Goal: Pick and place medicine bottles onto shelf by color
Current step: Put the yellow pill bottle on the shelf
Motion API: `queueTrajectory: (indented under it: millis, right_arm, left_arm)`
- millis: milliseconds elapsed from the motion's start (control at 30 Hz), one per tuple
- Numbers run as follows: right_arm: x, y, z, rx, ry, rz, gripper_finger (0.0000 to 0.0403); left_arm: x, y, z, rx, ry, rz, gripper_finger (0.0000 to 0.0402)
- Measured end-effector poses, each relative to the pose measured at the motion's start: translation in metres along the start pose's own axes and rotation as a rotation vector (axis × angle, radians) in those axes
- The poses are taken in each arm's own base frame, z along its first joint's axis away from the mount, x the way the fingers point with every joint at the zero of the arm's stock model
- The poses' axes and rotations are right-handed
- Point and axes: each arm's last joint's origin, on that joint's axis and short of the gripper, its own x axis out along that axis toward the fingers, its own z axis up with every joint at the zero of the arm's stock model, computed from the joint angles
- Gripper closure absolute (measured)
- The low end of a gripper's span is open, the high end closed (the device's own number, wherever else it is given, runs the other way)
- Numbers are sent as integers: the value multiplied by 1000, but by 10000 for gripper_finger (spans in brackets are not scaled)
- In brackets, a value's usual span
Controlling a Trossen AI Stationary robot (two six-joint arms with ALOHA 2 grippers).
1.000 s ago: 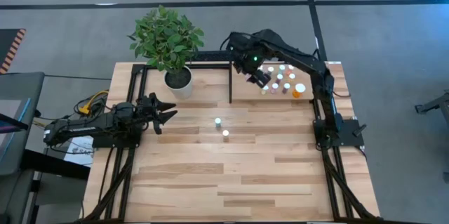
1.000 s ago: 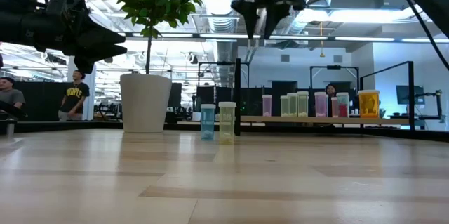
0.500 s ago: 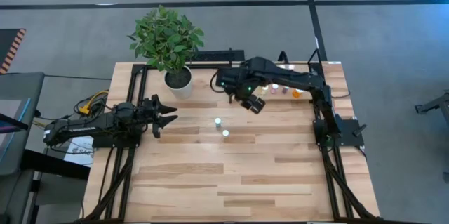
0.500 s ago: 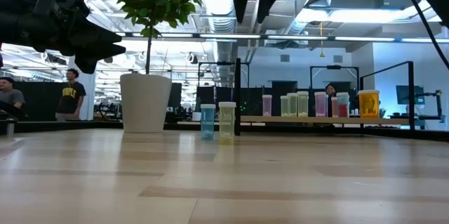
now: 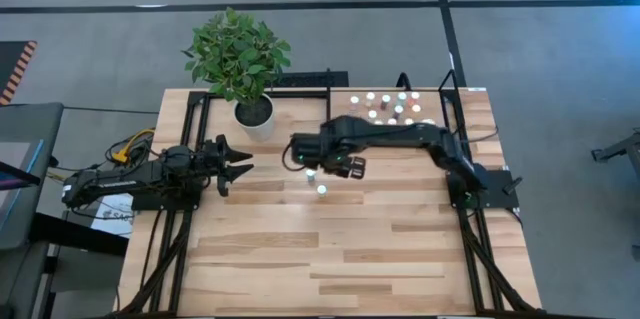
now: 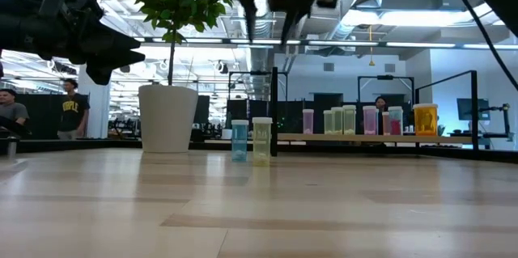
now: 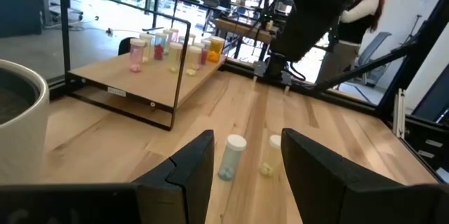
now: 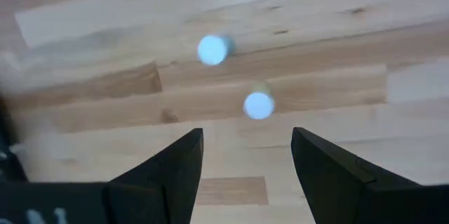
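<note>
A group of bottles (image 5: 392, 109) is seen standing on the shelf (image 5: 345, 129) at about 1 o'clock from the table's middle. Two more, a blue bottle (image 6: 239, 140) and a yellow bottle (image 6: 261, 141), stand close together on the bare table (image 5: 330, 249) near its centre, well clear of every edge. The right gripper (image 5: 348, 167) is held above them, fingers apart, empty. The left gripper (image 5: 238, 162) is parked at 9 o'clock, fingers parted, empty. The plant pot (image 5: 254, 114) stands at 11 o'clock.

The tabletop (image 5: 300, 249) carries a plant pot (image 5: 254, 115) upper left, two bottles (image 5: 316, 181) at centre, and the shelf (image 5: 345, 131) upper right.
</note>
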Motion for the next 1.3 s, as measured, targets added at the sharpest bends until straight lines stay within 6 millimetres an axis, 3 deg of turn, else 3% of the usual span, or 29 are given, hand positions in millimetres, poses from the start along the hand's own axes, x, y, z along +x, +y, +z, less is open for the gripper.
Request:
queueTrajectory:
  millis: [167,300,433,667,1033,1300]
  right_arm:
    - [42,14,-23,-103,96,-22,163]
    - [62,11,-34,-142,121,-105,163]
    - [66,5,-38,-163,94,-161,163]
    - [65,7,-44,-266,-32,-95,163]
    - [67,12,-26,-426,-6,-101,163]
    - [99,13,-14,-434,125,-96,163]
  left_arm:
    - [0,0,0,-1,0,0,248]
    - [1,0,0,-1,4,1,248]
    - [0,0,0,-1,5,1,248]
    - [0,0,-1,-1,7,1,248]
    - [0,0,-1,-1,7,1,248]
    - [0,0,-1,-1,7,1,248]
